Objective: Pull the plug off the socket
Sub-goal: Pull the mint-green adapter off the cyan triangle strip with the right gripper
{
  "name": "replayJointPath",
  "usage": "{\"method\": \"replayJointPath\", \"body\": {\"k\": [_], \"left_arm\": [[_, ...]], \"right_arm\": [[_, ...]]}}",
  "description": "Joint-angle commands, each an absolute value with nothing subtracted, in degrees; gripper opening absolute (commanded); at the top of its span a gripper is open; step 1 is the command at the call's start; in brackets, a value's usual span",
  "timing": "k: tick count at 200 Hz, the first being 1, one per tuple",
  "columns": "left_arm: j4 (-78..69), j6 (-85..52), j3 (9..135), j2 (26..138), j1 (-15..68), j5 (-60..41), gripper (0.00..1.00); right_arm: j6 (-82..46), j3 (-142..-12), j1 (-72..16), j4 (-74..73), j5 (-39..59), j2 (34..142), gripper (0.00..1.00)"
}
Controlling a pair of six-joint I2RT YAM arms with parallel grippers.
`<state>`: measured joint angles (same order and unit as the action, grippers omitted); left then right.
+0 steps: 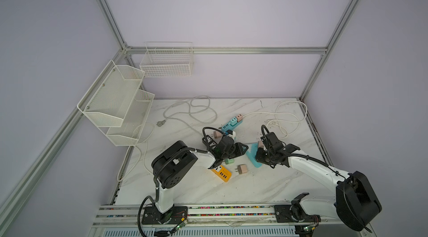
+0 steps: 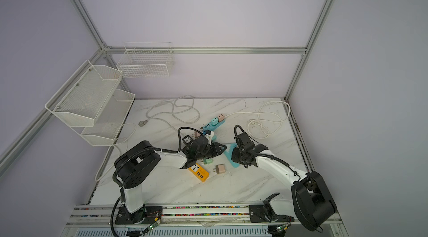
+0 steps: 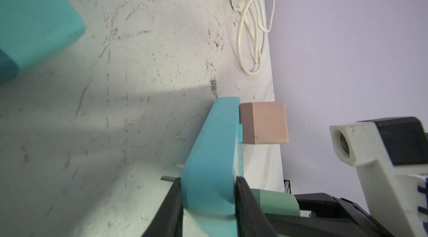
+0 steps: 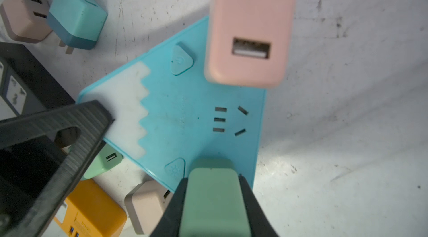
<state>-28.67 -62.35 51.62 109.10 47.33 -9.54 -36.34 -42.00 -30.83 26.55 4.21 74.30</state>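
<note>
The left gripper (image 3: 208,179) clamps a flat teal plastic power strip (image 4: 185,113). The right gripper (image 4: 212,178) pinches a mint-green cube plug (image 4: 213,203) on it (pink cube plug (image 4: 250,27) alongside).

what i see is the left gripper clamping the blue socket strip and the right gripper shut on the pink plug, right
Wrong plug: the right wrist view shows the right gripper shut on the green plug, not the pink plug. The left gripper does clamp the blue socket strip.
</note>
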Motion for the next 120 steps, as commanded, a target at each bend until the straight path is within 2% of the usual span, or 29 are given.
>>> {"method": "replayJointPath", "body": {"k": [1, 35, 59, 98, 120], "left_arm": [[-20.19, -58.10, 49.53, 110.72, 46.99, -4.20, 0.04], [-17.95, -58.88, 48.36, 110.31, 46.82, -2.02, 0.02], [-18.98, -58.85, 48.42, 110.84, 46.83, -3.17, 0.02], [-20.30, -58.28, 49.32, 110.76, 46.86, -3.80, 0.02], [-20.27, -58.27, 49.18, 110.87, 46.87, -3.18, 0.01]], "right_arm": [[-35.20, -45.34, -31.83, 25.31, 3.60, 73.99, 0.13], [-31.87, -41.05, -24.35, 24.04, 11.28, 70.42, 0.14], [-32.23, -41.73, -23.66, 26.05, 6.56, 68.43, 0.13], [-35.51, -46.21, -32.55, 26.88, 0.21, 73.14, 0.13], [-35.34, -47.11, -33.45, 26.56, 1.24, 74.88, 0.13]]}}
